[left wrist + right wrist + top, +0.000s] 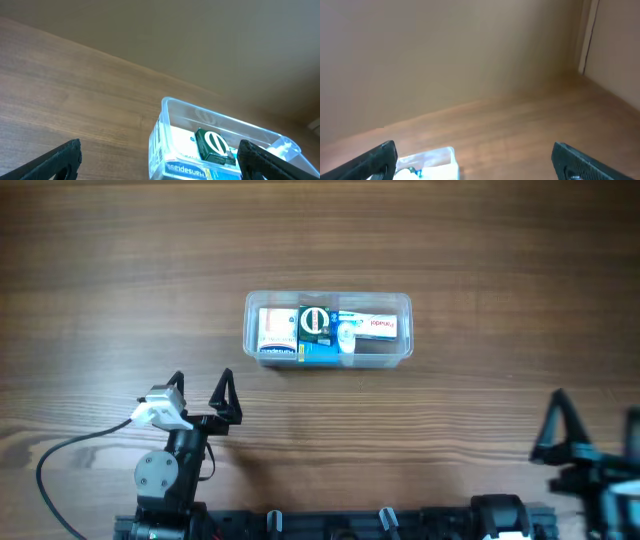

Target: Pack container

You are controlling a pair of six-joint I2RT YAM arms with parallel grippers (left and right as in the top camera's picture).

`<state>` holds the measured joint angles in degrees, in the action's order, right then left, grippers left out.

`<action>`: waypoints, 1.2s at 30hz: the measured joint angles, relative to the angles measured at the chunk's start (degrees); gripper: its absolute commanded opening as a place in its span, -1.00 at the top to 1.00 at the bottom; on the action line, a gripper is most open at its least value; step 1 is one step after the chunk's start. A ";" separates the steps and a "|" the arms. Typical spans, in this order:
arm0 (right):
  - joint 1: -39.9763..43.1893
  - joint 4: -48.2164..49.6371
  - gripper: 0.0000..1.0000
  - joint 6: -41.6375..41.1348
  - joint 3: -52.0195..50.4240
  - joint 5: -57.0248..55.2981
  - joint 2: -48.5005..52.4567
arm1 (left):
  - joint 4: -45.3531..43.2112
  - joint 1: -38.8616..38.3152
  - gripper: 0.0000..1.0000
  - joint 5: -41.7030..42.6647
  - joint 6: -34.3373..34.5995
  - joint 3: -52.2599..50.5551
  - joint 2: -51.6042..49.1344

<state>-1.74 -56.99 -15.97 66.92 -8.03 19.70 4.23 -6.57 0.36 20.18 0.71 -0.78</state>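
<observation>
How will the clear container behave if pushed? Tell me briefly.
Probably slides, not tips: the container is shallow and flat on the table. Likely light, holding only small boxes. Its thin clear walls may flex.

L arm (178, 452) black, grey round joint cap (155, 473), white cam mount (160, 413), black cable (62, 452); L pincer (202, 384), R pincer (596, 416) black, pointed.
</observation>
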 measured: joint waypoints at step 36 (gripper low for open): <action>0.00 60.11 -0.99 13.73 -64.96 16.17 -18.60 | 0.00 0.00 -1.00 0.00 0.00 -0.02 0.04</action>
<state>-1.74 3.11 -2.24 1.96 8.14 1.10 4.23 -6.57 0.36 20.18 0.69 -0.73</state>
